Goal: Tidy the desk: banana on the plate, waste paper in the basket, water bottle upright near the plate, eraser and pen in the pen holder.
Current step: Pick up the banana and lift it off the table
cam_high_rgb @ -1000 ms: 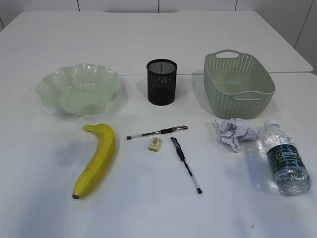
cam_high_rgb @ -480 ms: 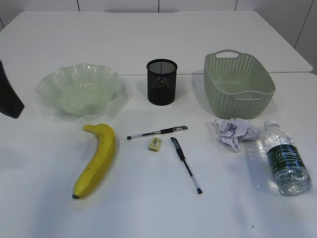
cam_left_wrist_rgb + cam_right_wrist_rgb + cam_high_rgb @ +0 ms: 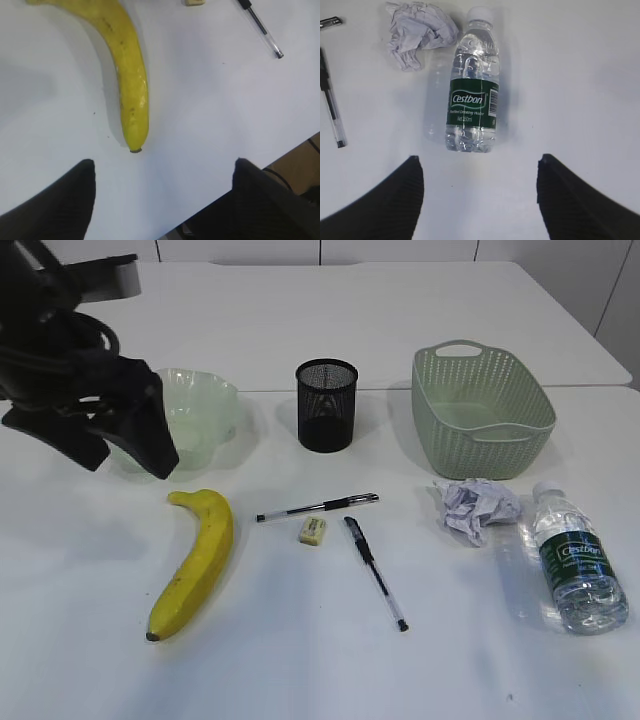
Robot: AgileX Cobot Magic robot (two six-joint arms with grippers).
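Yellow banana (image 3: 131, 75) lies just ahead of the spread, empty left gripper (image 3: 162, 197). Its thick middle should be straddled crosswise before closing

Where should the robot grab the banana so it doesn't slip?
Probably around the middle of the banana, coming straight down from above, since it lies flat on the desk. Its thick, evenly rounded midsection suits jaws closing across its width; the ends taper. The open left gripper hovers near its lower tip.
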